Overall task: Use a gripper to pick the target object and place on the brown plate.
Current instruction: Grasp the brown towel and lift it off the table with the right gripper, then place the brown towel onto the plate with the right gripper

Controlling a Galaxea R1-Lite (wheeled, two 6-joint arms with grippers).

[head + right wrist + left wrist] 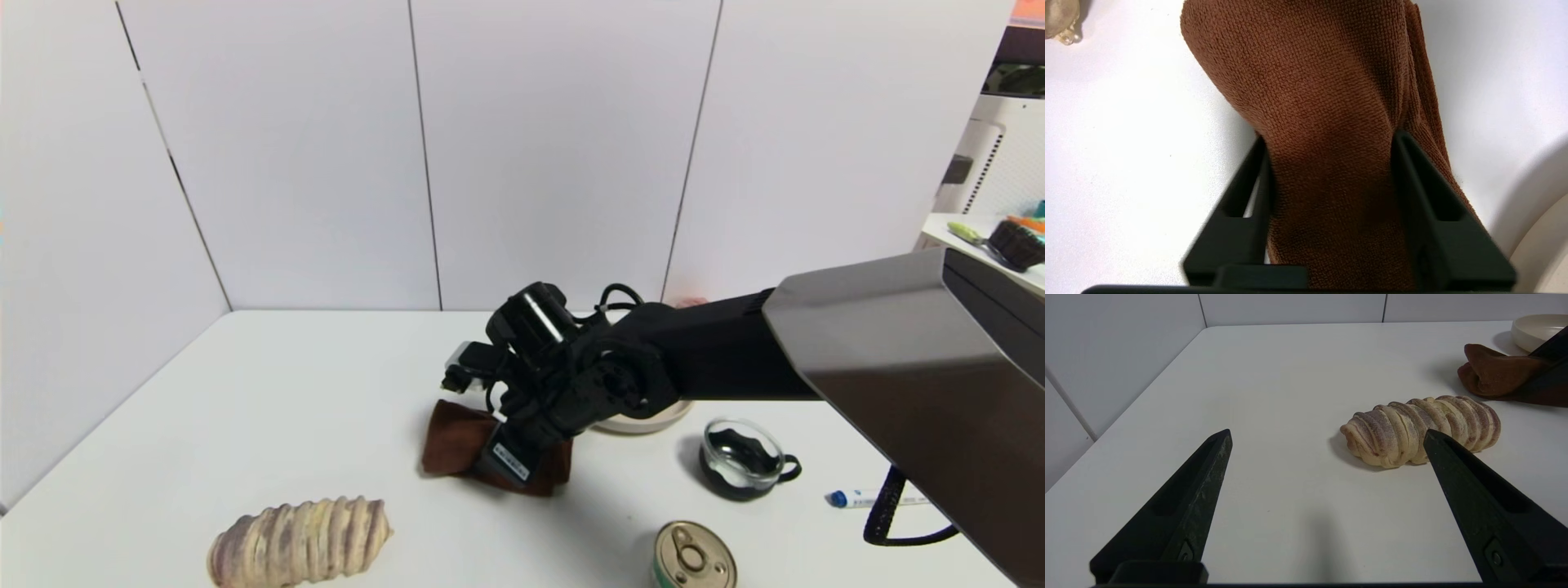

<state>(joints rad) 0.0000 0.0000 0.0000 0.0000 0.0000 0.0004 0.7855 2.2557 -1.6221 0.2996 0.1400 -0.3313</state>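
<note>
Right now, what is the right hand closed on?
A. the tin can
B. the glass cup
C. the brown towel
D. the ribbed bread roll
C: in the right wrist view the right hand has its two black fingers pinching the brown towel, which bunches between them on the white table.

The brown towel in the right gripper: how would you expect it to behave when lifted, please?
The towel is probably floppy: it bunches between the right gripper fingers, so loose ends may sag. Its terry weave likely resists slipping. It looks light.
</note>
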